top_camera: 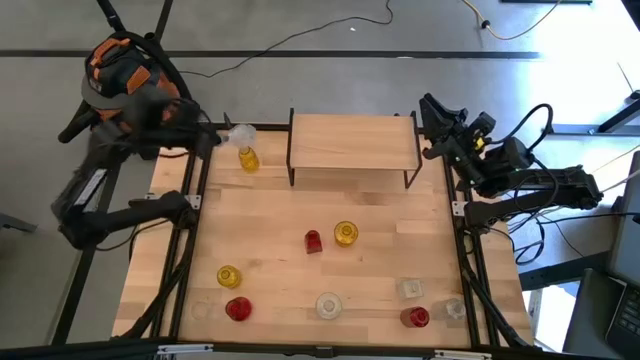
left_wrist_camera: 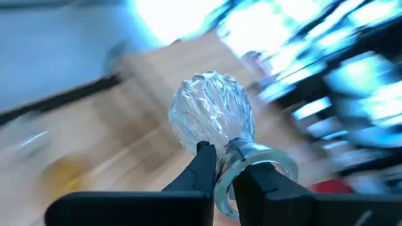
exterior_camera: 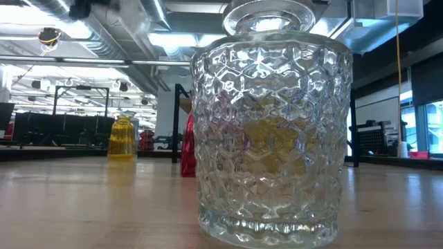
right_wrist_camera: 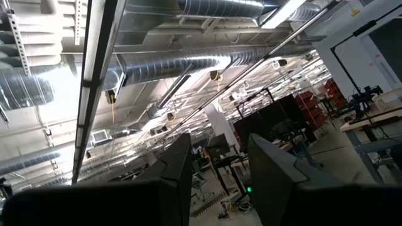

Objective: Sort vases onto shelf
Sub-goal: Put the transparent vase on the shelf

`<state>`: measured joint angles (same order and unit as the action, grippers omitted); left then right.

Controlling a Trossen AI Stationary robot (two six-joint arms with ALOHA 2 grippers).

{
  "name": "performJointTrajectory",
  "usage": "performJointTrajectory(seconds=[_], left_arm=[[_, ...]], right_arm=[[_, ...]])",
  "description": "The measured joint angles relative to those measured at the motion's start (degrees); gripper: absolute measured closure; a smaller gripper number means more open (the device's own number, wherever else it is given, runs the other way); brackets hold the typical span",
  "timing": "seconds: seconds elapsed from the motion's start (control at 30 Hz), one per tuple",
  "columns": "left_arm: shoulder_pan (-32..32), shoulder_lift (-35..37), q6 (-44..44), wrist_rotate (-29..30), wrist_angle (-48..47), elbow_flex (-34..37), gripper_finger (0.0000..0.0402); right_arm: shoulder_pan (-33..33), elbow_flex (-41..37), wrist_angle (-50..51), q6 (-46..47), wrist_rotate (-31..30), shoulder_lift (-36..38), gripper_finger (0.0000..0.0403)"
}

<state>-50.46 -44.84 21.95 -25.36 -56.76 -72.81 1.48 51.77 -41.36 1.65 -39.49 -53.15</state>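
Tabletop: clear vase (left_wrist_camera: 210, 116) in left tool (left_wrist_camera: 225, 179)

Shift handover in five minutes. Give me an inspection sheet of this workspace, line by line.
Surface: wooden table, nothing spilled.
Shelf: at the table's far edge, nothing on it.
Vases: at least ten loose on the table, among them a yellow vase left of the shelf, a red vase mid-table and a clear faceted vase close to the low camera.
Clutter: nothing seen.
Left hand: shut on the neck of a clear ribbed vase, carried in the air left of the shelf.
Right hand: open, empty, parked right of the shelf, pointing up at the ceiling.
Cables: a cord across the floor behind the table.
Surroundings: workshop hall; no person seen.
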Motion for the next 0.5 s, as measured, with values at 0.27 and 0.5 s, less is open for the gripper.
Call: performJointTrajectory(seconds=[0.27, 0.5], left_arm=[[6.27, -0.2, 13.01, -10.31, 40.17, -0.38, 0.0378], [15.78, -12.85, 6.06, -8.08, 46.7, -0.29, 0.0378]], right_arm=[[0.0, 0.0, -0.11, 0.0, 0.02, 0.02, 0.0286], [0.0, 0.0, -0.74, 0.36, 1.81, 0.02, 0.0286]])
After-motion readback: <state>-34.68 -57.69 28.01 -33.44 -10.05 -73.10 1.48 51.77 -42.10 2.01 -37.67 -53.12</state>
